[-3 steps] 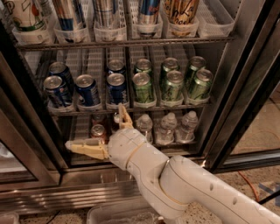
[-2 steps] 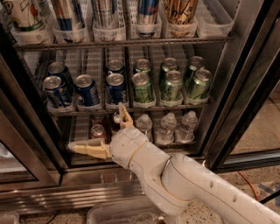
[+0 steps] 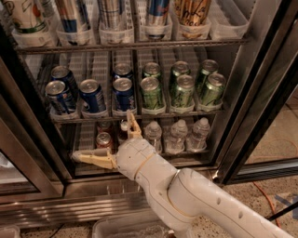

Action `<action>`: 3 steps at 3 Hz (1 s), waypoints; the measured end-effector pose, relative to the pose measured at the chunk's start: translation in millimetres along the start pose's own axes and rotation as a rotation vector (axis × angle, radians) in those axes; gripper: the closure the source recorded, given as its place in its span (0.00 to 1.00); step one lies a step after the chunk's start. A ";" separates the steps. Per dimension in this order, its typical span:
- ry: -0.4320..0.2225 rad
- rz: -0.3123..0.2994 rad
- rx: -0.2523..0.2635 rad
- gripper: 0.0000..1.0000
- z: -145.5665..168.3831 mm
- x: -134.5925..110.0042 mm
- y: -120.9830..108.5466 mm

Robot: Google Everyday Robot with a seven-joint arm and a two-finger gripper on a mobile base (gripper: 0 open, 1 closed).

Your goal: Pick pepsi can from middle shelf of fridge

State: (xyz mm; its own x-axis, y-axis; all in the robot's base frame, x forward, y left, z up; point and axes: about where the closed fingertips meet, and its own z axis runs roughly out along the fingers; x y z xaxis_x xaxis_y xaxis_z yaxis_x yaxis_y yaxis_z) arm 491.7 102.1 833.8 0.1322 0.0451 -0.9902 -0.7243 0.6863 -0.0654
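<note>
Camera view, item one: your cream two-finger gripper [image 3: 102, 135]. Position and state?

— Mine. It is inside the large steel-framed, glass-door fridge [image 3: 260, 93], below the front edge of the dark wire middle shelf [image 3: 186, 114]. The fingers are splayed wide, one pointing left and one pointing up. Nothing is held.

Item two: the short dark-blue aluminium pepsi can [image 3: 123, 93]?

— On the middle shelf, at the front of its clear plastic lane, upright, silver top showing. There are four more like it, one behind and three to the left. My upward finger ends just under that lane. Whether it touches the tray edge, I can't quite make out.

Neighbours?

— Short green cans [image 3: 152, 93] in the lanes to the right, same shelf. On the shelf below, a small red can [image 3: 103, 139] shows between my spread fingers, with clear water bottles [image 3: 177, 137] to its right. Tall cans [image 3: 158, 14] stand on the rack above.

Task status?

— Done: the fridge is open and my arm is reached in, gripper ready. Outstanding, by my reckoning: rise to can height, bracket the blue can without clipping the green one beside it, close, and draw it out. I'd log this as the approach stage.
</note>
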 end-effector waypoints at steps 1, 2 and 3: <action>-0.008 -0.012 0.052 0.00 -6.8 3.3 -9.5; -0.003 -0.029 0.092 0.00 -14.1 3.6 -19.4; 0.011 -0.036 0.100 0.00 -15.6 6.9 -25.1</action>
State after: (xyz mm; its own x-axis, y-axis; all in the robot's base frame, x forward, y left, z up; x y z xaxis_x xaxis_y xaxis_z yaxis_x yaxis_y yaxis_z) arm 500.2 73.9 826.8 0.1489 0.0110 -0.9888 -0.6483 0.7561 -0.0892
